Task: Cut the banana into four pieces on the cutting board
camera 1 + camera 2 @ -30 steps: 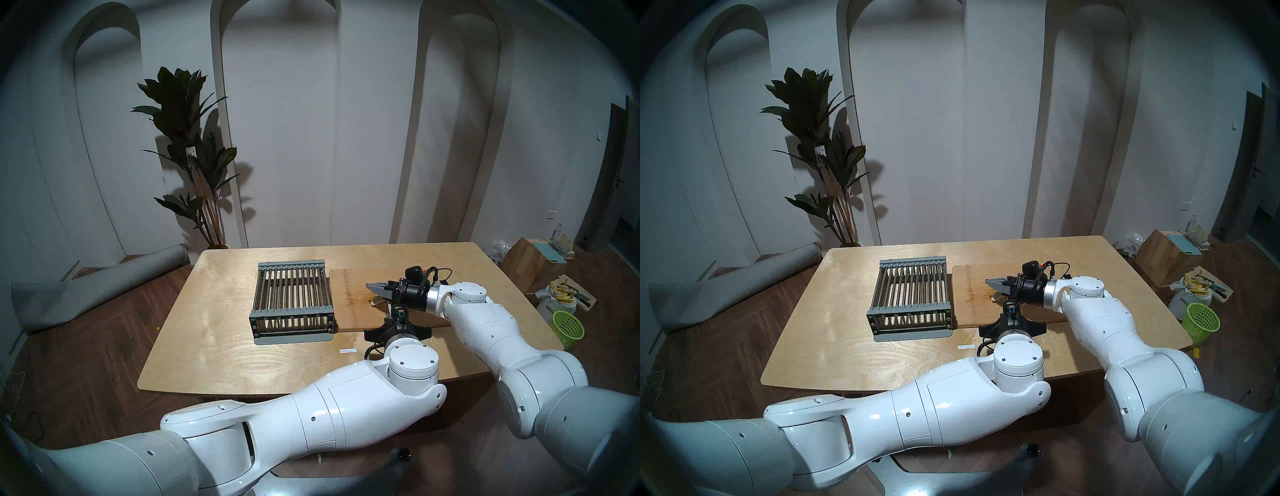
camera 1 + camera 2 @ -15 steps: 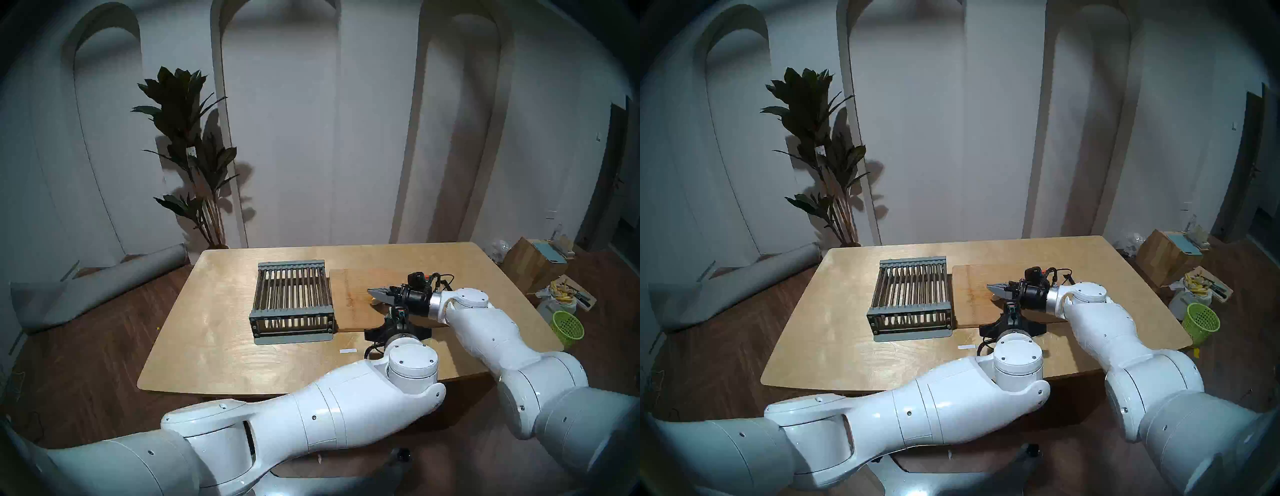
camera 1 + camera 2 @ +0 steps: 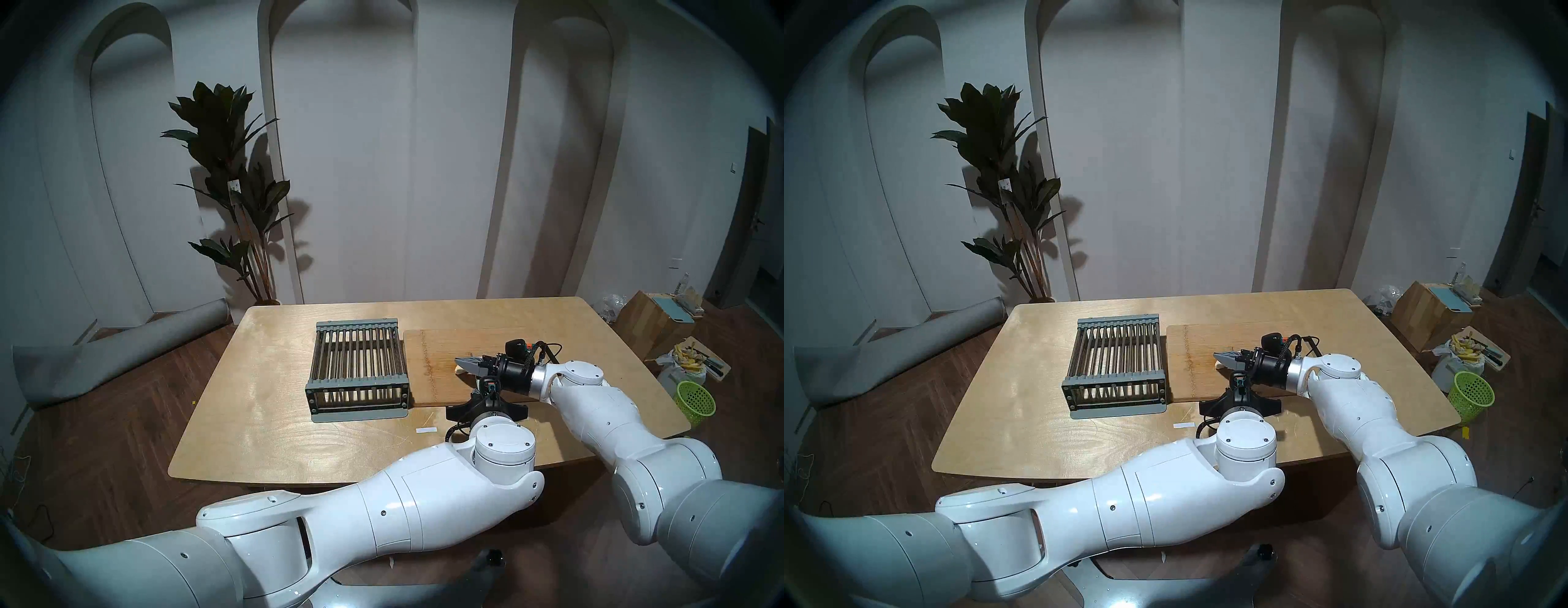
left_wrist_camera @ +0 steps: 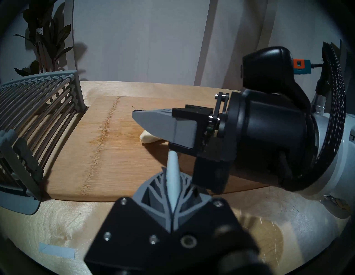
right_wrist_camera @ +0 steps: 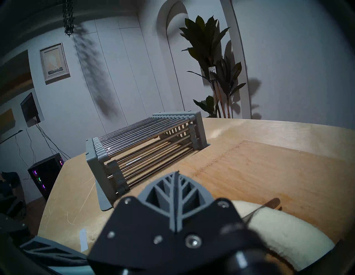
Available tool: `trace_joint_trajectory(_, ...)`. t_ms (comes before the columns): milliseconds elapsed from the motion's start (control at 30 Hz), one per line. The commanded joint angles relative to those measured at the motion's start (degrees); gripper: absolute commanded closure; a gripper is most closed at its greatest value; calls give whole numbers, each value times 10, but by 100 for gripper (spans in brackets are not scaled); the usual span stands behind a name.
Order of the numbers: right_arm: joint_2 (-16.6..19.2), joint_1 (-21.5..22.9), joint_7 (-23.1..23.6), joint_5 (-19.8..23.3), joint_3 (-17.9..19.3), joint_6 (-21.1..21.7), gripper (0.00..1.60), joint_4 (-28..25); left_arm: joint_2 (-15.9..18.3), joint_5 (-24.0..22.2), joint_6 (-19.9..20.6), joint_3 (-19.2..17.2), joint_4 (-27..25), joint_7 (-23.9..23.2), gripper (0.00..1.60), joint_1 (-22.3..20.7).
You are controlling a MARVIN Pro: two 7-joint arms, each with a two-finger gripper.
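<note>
Home-like rm: arched wall panels [image 3: 343, 148], potted plant [image 3: 231, 170], framed pic [image 5: 54, 63].

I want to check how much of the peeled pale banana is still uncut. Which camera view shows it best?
The right wrist view: the peeled pale banana fills its lower right corner, lying on the wooden cutting board. The left wrist view shows only its tip under the right gripper; both head views show a sliver.

Dim, bluish room light w/ fisheye bend and dark rim in all views. Plant [image 3: 231, 178] throws a hard shadow on the wall to its right, so light comes from the left. Soft glare on table [image 3: 271, 429]. Wrist views: near gripper mounts blurred, out of focus.
</note>
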Motion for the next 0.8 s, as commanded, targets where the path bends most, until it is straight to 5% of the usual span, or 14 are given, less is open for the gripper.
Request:
trace_joint_trajectory(0,2,-14,0,-4,-4,1,160,2,-3,3,-3,-7,-13,0,160,-12)
trace_joint_trajectory(767,5,-28,2,2,-5,-4,160,-2,3,10,-10,3,-25,6,160,-9)
